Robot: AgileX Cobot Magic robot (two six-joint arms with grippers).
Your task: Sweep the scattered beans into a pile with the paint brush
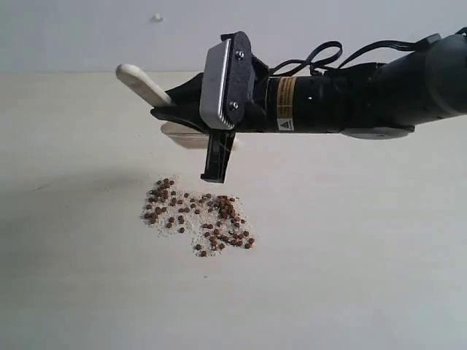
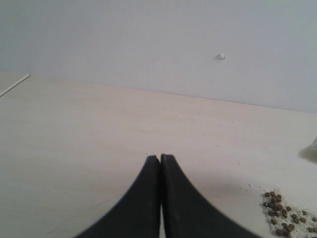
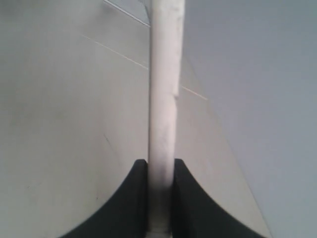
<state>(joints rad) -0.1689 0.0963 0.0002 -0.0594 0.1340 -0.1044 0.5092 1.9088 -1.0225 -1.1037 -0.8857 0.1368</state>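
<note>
The beans [image 1: 197, 215] lie in a loose reddish-brown patch on the pale table, mixed with whitish grains; their edge also shows in the left wrist view [image 2: 287, 213]. My right gripper [image 1: 166, 104] hangs above and just behind the patch, shut on the paint brush, clear of the table. The brush's pale handle [image 1: 142, 82] sticks out up and to the left, and runs straight out between the jaws in the right wrist view [image 3: 166, 74]. A pale wider part [image 1: 182, 135] shows below the fingers; the rest is hidden. My left gripper [image 2: 160, 156] is shut and empty, over bare table beside the beans.
The right arm [image 1: 350, 95] stretches in from the right edge, above the table. A grey wall stands behind the table, with a small white spot [image 1: 157, 17] on it. A thin pale strip [image 2: 15, 84] lies at the table's far side in the left wrist view.
</note>
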